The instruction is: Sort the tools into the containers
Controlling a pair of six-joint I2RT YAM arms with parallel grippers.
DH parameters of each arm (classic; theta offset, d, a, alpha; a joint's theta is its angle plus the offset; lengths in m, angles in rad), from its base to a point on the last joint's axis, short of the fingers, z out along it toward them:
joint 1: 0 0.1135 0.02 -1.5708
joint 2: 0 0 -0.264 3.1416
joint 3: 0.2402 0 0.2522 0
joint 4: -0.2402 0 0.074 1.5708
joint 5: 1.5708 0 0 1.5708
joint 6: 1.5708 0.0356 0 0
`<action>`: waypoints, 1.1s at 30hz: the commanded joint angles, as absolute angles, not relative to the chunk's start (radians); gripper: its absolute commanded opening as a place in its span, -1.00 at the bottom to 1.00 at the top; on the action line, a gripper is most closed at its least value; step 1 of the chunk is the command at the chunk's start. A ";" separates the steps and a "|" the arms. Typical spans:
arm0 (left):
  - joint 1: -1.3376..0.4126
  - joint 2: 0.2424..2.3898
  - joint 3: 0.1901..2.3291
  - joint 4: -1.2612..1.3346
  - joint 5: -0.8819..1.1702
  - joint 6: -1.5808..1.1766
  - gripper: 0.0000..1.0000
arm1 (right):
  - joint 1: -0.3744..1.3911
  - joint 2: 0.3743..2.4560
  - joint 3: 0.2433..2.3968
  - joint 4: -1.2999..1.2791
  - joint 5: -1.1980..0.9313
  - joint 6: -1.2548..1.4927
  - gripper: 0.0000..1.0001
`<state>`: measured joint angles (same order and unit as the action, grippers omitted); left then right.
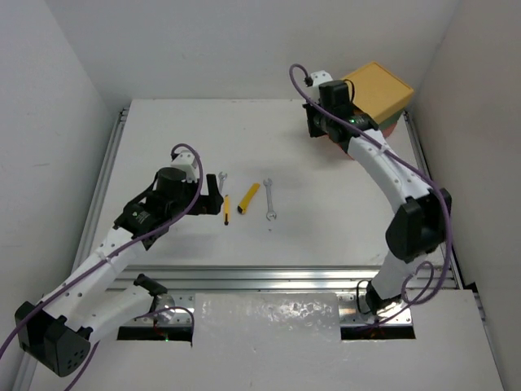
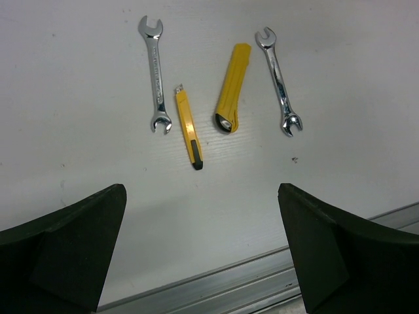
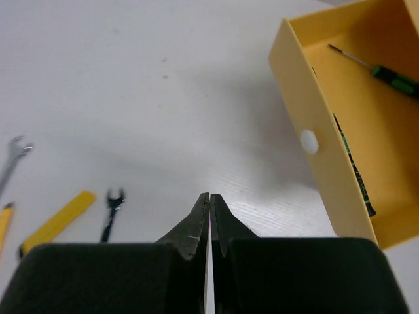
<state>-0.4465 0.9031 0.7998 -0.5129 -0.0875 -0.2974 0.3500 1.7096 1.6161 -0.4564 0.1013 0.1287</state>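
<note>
You have bright, even light from above on the white table [image 1: 326, 236], with soft, short shadows. Glare streaks both wrenches [image 2: 156, 78] in your left wrist view, and the crinkled sheet [image 1: 269, 318] shines. Up close, the right gripper [image 3: 209, 199] looks dark and blurred; the yellow drawer [image 3: 298, 98] throws a soft shadow leftward.

White arms [image 1: 381, 167], black joints [image 1: 413, 229], purple cables [image 1: 292, 77]

A white table [image 1: 326, 236] is being used as the carrying surface. Near its middle, four tools are being borne side by side: a silver wrench [image 2: 155, 75], a thin yellow-black tool [image 2: 188, 129], a flat yellow cutter [image 2: 233, 87] and a second wrench [image 2: 278, 80]. A stack of drawers [image 1: 378, 90] is being supported at the far right corner.
</note>
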 commanded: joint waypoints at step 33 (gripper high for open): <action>-0.492 0.900 0.801 -0.480 -0.094 -0.304 1.00 | 0.195 2.155 2.040 -0.388 0.560 -0.196 -1.00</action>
<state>-0.4793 0.9039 0.7994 -0.5137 -0.0929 -0.2974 0.2031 2.1563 1.9789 -0.4282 0.5320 -0.1715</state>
